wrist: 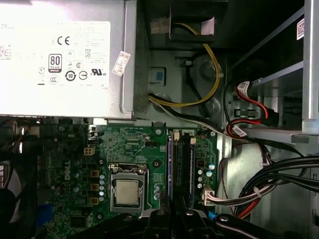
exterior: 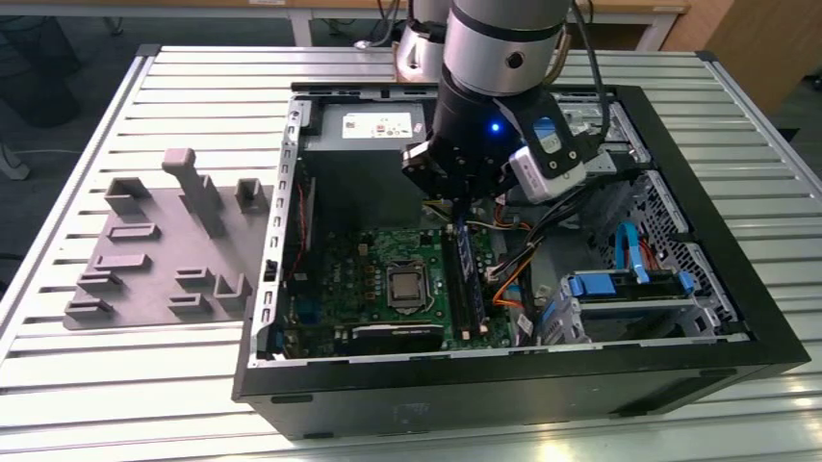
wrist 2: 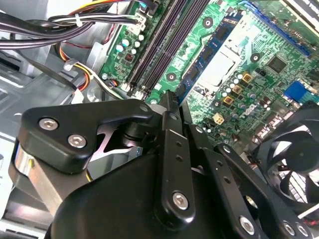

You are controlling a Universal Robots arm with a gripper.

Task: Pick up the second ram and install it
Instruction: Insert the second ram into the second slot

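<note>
PC case (exterior: 719,318) open on table (exterior: 154,385), arm inside over board (exterior: 372,279). Gripper (exterior: 465,204) sits above mem slots (wrist: 182,164); in the second wrist view fingers (wrist 2: 172,119) look together w/ a thin blue edge, prob. the ram (wrist 2: 185,87), between them. Judgement: keep stick parallel to slot, notch lined up, press straight down, even force.

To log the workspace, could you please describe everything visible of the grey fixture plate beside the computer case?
The grey fixture plate lies flat on the slatted metal table, close beside the open computer case, on the exterior view's left of it. It looks like matte plastic, with raised blocks, low brackets and one taller post.
</note>
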